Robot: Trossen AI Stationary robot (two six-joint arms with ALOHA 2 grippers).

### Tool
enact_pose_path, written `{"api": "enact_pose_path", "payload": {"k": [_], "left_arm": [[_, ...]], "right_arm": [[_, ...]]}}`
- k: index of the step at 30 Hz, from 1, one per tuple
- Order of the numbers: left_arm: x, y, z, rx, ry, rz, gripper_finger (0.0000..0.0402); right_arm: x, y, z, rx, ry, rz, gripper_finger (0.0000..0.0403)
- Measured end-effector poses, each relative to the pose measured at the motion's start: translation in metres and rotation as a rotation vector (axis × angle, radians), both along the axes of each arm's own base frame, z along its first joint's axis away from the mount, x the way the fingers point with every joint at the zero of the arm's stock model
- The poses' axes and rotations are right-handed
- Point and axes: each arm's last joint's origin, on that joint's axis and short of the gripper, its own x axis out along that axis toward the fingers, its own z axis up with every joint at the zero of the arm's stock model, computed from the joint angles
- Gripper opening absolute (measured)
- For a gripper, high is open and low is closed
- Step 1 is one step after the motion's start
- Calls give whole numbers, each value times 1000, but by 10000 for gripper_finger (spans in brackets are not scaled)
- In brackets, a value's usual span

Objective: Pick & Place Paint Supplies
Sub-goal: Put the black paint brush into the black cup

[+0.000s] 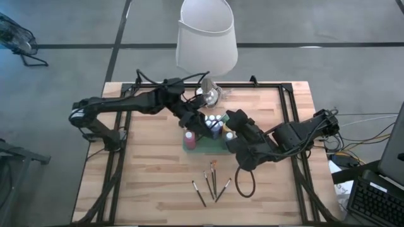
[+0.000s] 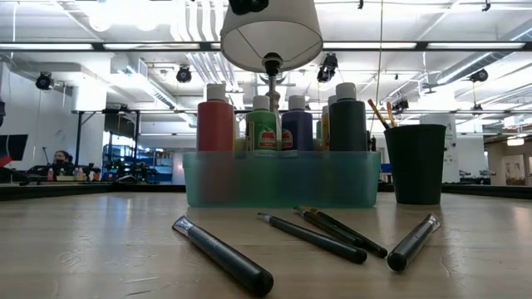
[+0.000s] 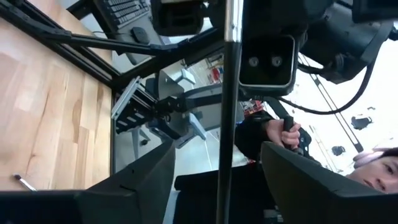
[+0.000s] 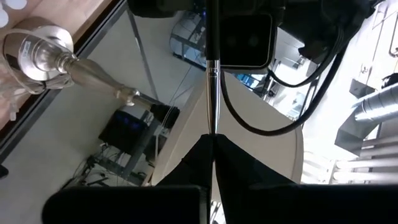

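A: Bottles?
B: White-capped paint bottles (image 2: 274, 124), red, green, blue, dark, stood upright in a teal tray (image 2: 283, 178).
A: Brushes?
B: Five paintbrushes (image 2: 312, 237) lay loose on the counter (image 2: 83, 249) near the tray; two more stood in a black cup (image 2: 416, 164).

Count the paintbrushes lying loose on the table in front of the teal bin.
5, side by side on the wood: first paintbrush, second paintbrush, third paintbrush, fourth paintbrush, fifth paintbrush. More brush handles stand in the black cup; some may be hidden there.

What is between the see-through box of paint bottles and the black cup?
Nothing. In the low view, the gap between the box and the black cup is just bare wooden table; the paintbrushes lie in front.
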Motion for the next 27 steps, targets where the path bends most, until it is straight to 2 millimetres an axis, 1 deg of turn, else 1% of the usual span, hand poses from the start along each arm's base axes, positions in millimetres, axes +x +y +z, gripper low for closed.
{"api": "enact_pose_path", "payload": {"k": [5,10,14,19,27], "left_arm": [[1,1,-1,-32,31,11,212],[1,2,-1,-83,75,15,179],[1,2,-1,-110,97,25,155],[1,3,-1,-103,90,36,121],[1,3,-1,-71,64,45,53]], "right_arm": [[0,1,-3,14,28,21,8],[1,2,-6,-31,93,40,8],[1,2,-9,-48,108,38,8],[2,2,-12,-45,106,32,8],[2,2,-12,-37,95,29,8]]}}
